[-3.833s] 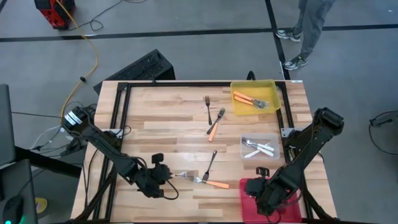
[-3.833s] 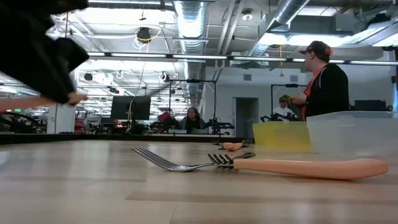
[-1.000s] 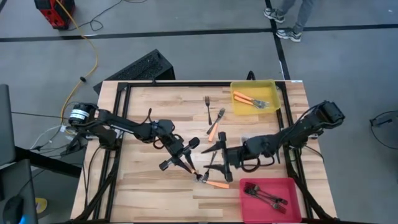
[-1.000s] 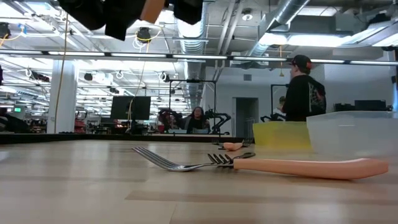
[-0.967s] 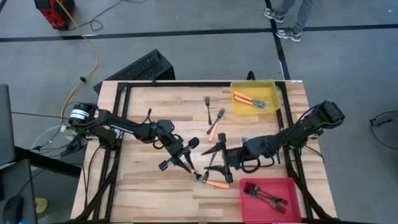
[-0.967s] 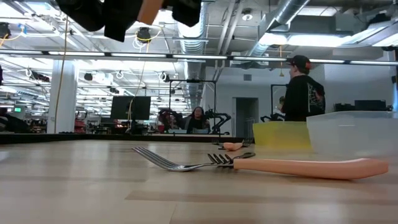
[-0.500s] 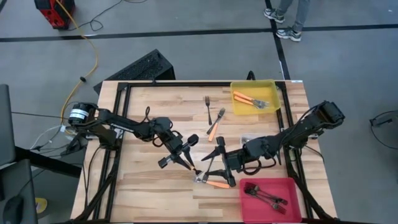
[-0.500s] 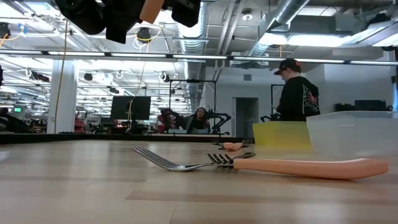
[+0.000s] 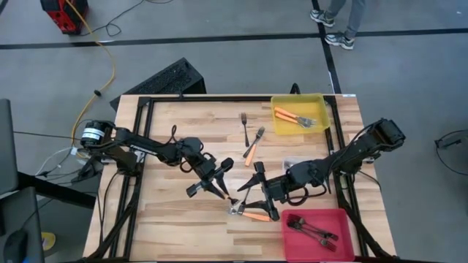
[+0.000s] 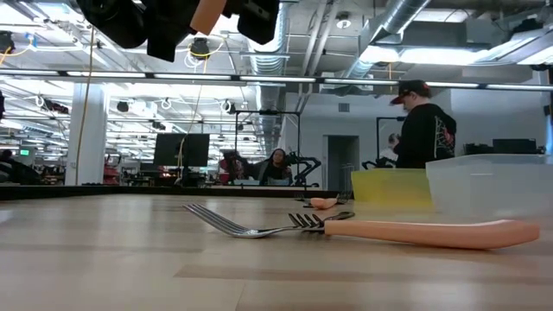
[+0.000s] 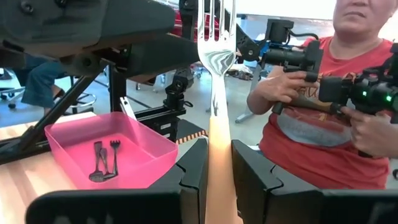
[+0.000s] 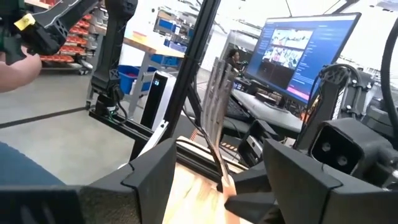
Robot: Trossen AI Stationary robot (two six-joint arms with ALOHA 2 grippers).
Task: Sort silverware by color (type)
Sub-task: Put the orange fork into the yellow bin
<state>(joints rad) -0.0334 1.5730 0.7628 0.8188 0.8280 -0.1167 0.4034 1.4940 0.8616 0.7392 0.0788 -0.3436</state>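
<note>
Two arms meet over the middle of the table (image 9: 168, 120) in the high view. We see the left gripper (image 9: 221, 191) clamped on an orange fork (image 9: 219, 191), and the right gripper (image 9: 251, 196) just beside it, jaws spread wide and holding nothing. Below them another orange fork (image 9: 251, 215) lies on the wood, its tines against a dark fork (image 9: 235, 211). Farther back lie a third orange fork (image 9: 254, 148) and a second dark fork (image 9: 244, 121). The yellow bin (image 9: 298, 115) holds orange forks, the red bin (image 9: 317, 232) dark ones, and the clear bin (image 9: 291, 161) is mostly hidden by the right arm.

In the low view we see the two touching forks lying flat on the wood, with a person (image 10: 426, 123) standing beyond the table.

In the left wrist view the fork stands upright between the closed fingers (image 11: 193, 171), tines up; the red bin sits beyond, and a person in a red shirt (image 11: 323, 134) holds a device.

In the right wrist view we see the held fork's tines between the spread fingers (image 12: 152, 171).
</note>
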